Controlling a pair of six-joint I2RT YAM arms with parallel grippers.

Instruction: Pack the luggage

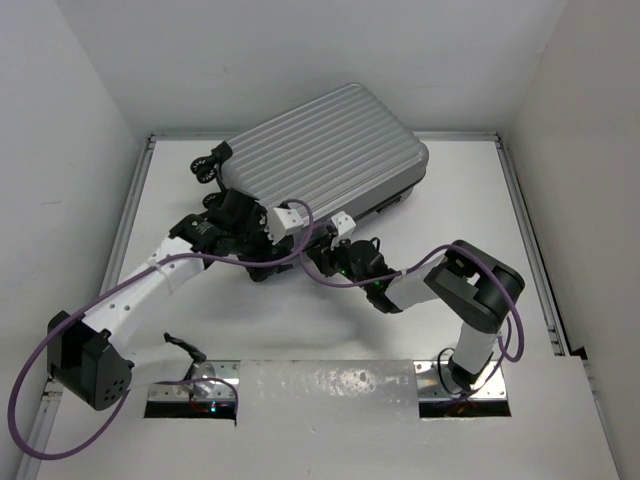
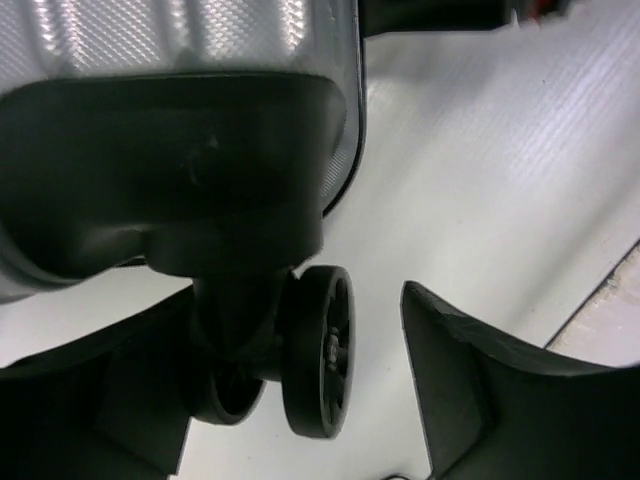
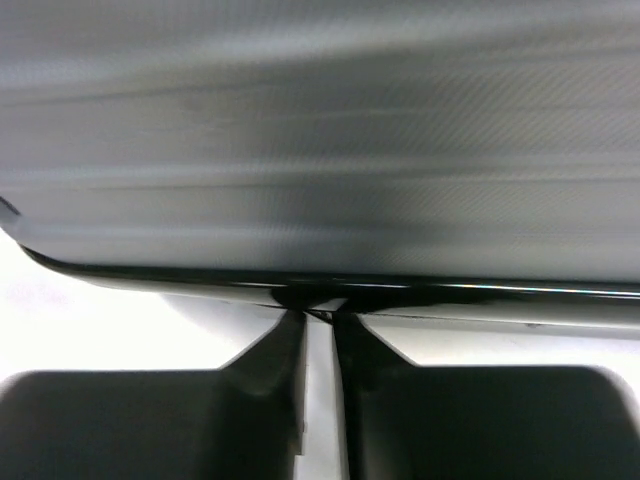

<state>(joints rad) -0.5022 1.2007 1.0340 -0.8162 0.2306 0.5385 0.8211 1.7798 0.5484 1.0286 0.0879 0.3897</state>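
The luggage (image 1: 330, 150) is a silver-grey ribbed hard-shell suitcase lying flat with its lid down at the back of the table. Its black wheels (image 1: 208, 165) point left. My left gripper (image 1: 228, 212) is open at the near left corner. In the left wrist view, a black twin wheel (image 2: 318, 350) stands between the spread fingers (image 2: 480, 380), untouched by the right one. My right gripper (image 1: 322, 240) is at the suitcase's near edge. In the right wrist view its fingertips (image 3: 318, 318) are pinched together on a small dark tab on the black seam (image 3: 450, 292).
White walls box in the table on the left, back and right. A raised rail (image 1: 525, 240) runs along the right side, another along the left. A metal mounting strip (image 1: 330, 385) lies at the near edge. Purple cables (image 1: 60, 340) loop off both arms.
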